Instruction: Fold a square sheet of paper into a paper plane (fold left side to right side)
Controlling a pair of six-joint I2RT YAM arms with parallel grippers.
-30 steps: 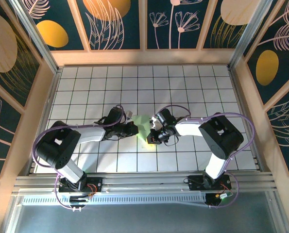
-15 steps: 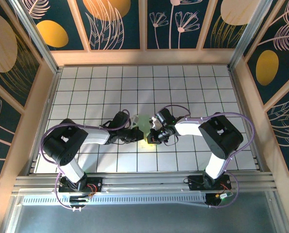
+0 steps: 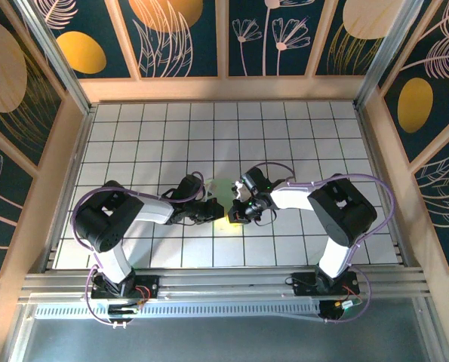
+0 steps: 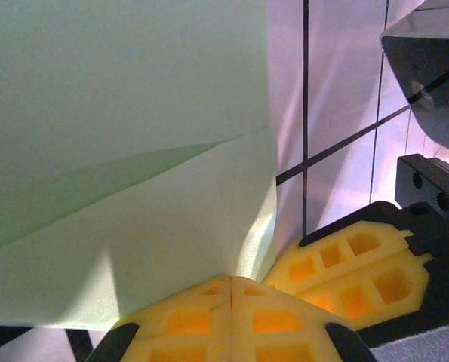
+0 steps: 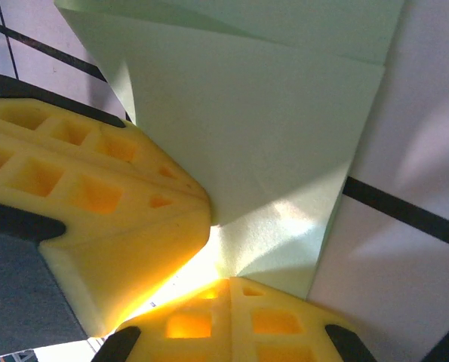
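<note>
The square sheet of paper [image 3: 222,190] is a small folded pale green shape at the table's middle, caught between both grippers. In the left wrist view the paper [image 4: 126,151] has a folded flap with a slanting crease, its right edge straight. My left gripper [image 4: 232,277] is shut, its yellow tips meeting at the paper's near edge. My right gripper [image 5: 230,280] is shut too, its tips on the paper [image 5: 269,128] at a corner. From above, the left gripper [image 3: 215,212] and right gripper [image 3: 234,214] nearly touch.
The white tiled table [image 3: 299,143] is walled by wooden panels on three sides [image 3: 224,89]. Each wrist view catches the other gripper's yellow fingers [image 4: 352,268] [image 5: 96,196] close by. Free tiles lie behind and on both sides of the arms.
My left arm has swung right, bringing its gripper up against the right gripper. Less green paper shows from above than before. The right arm has hardly moved.
</note>
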